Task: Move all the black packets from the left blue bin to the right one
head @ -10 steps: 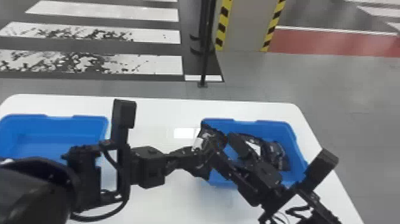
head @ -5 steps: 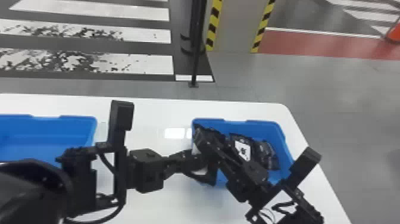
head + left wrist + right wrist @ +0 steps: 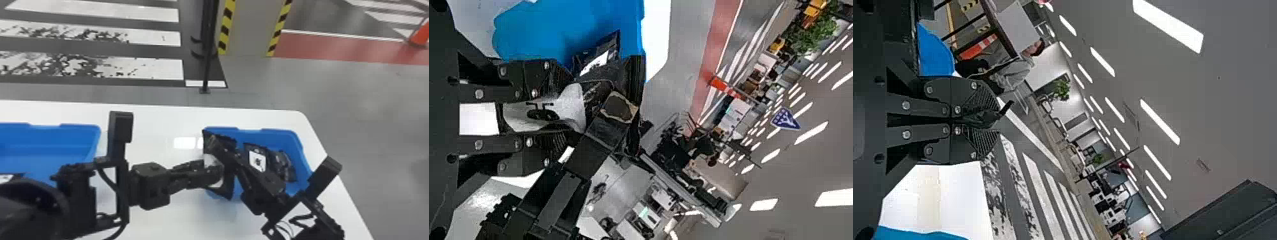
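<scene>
Our left gripper (image 3: 566, 112) is pinched on the black packet (image 3: 229, 182), at the left side of the right blue bin (image 3: 282, 135). Our right gripper (image 3: 995, 119) looks almost closed, nipping its corner. We should make that grip firm, open the left gently, then lay it by the other packets (image 3: 282, 166)

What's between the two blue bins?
In the head view, white tabletop lies between them, with the left arm crossing above it.
</scene>
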`<state>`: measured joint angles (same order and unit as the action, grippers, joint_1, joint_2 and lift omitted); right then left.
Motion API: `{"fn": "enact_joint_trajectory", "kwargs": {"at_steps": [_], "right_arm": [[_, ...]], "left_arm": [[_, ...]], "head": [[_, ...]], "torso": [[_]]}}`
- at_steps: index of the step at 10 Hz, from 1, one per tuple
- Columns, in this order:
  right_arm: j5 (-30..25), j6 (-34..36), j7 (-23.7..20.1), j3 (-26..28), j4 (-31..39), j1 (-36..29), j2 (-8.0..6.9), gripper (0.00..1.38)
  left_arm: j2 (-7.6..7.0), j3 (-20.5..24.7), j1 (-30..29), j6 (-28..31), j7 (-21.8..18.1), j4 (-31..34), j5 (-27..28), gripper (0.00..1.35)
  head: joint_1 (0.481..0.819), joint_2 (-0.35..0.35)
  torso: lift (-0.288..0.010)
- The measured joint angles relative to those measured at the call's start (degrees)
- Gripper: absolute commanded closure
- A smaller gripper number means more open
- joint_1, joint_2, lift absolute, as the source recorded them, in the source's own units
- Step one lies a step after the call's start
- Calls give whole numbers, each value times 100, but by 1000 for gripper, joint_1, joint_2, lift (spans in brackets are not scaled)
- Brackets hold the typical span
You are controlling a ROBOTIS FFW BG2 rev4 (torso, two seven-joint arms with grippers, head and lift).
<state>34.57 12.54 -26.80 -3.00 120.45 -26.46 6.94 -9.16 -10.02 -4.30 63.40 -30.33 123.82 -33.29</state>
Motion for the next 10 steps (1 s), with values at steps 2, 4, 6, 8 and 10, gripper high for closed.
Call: {"fn": "enact_joint_trajectory", "kwargs": {"at_steps": [2,4,6,8,10], "right_arm": [[-5,-16,10,255,-176,234,24,1282],[-64,-17,40,423,-626,677,167,1280],[-223,-14,45,602,-1364,1148,262,1234],[-456,13,95,849,-1957,1479,272,1013],[-574,43,172,1114,-2425,1702,273,430]], "left_arm": [[48,347,-363,-34,-37,36,-51,159],[82,789,-955,-80,-107,382,-79,183],[197,1378,-1565,-165,-148,769,-165,185],[255,1839,-1895,-292,-183,1049,-173,185],[258,2236,-1996,-381,-185,1205,-145,185]], "head": [[695,-179],[695,-174],[695,-165],[695,-166],[695,-167]], "torso": [[-144],[-144],[-144],[-144],[-144]]}}
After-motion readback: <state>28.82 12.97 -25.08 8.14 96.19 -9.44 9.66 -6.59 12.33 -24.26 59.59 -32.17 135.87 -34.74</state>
